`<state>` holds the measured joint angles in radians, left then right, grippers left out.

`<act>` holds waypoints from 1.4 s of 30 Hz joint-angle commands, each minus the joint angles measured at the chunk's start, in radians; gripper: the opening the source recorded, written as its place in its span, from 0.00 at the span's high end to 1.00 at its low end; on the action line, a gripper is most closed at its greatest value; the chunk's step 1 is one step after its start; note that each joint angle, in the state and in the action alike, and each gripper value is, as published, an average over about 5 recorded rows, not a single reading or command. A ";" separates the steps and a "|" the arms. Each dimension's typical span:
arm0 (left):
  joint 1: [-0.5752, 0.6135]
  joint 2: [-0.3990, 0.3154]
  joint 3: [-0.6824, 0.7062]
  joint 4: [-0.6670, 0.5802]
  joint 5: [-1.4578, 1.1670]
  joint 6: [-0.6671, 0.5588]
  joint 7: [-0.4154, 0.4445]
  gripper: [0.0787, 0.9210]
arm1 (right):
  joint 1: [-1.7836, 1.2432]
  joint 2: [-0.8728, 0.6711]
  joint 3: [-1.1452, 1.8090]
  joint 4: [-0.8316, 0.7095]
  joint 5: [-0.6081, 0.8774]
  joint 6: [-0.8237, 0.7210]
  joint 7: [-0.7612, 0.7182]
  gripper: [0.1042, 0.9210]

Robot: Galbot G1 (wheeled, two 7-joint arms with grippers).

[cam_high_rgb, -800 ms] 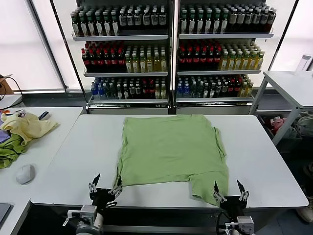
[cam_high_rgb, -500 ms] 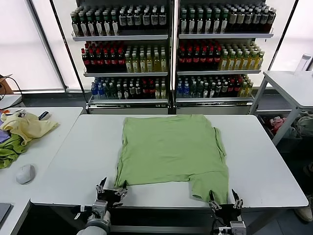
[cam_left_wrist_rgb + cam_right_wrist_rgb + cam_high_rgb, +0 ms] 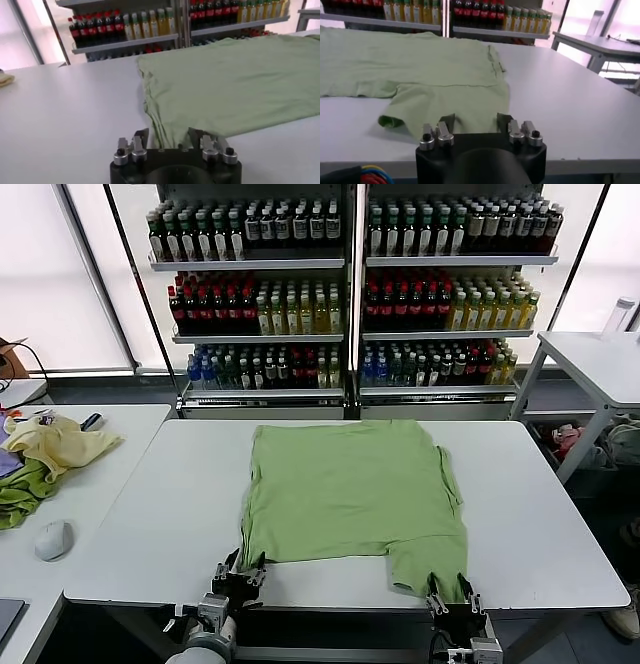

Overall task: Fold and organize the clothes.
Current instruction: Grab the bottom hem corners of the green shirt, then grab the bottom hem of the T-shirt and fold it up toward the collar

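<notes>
The light green T-shirt (image 3: 350, 484) lies flat on the white table (image 3: 150, 504), plain side up, with one flap reaching the front edge at the right. My left gripper (image 3: 243, 569) is at the shirt's near left corner; in the left wrist view its fingers (image 3: 141, 136) stand apart with the corner of the shirt (image 3: 225, 80) between them. My right gripper (image 3: 452, 596) is at the near right flap. In the right wrist view its fingers (image 3: 448, 121) straddle the hem of the shirt (image 3: 420, 70). Both are open and grip nothing.
On a side table at the left lie a pale yellow garment (image 3: 55, 442), an olive-green cloth (image 3: 20, 489) and a white mouse (image 3: 52, 539). Shelves of bottles (image 3: 350, 294) stand behind the table. Another white table (image 3: 600, 359) is at the right.
Both grippers have come in to the shirt's near edge, the left one shifting right to the corner. Their fingers stand narrower than before. The shirt has not moved.
</notes>
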<state>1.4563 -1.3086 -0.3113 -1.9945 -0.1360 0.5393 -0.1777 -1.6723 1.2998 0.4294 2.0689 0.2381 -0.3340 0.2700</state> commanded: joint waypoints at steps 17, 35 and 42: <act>0.024 0.093 -0.124 -0.160 -0.328 -0.111 0.061 0.97 | 0.029 -0.087 0.064 0.142 0.103 0.088 -0.073 0.97; -0.205 0.190 -0.094 0.011 -0.415 -0.133 0.053 0.97 | 0.415 -0.186 -0.002 -0.087 0.136 0.087 -0.073 0.97; -0.302 0.182 -0.019 0.097 -0.429 -0.138 0.025 0.97 | 0.585 -0.222 -0.080 -0.226 0.157 0.073 -0.076 0.97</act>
<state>1.3124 -1.1473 -0.3928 -2.0205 -0.5212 0.4183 -0.1349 -1.2629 1.1087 0.3932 1.9619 0.3815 -0.2651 0.1948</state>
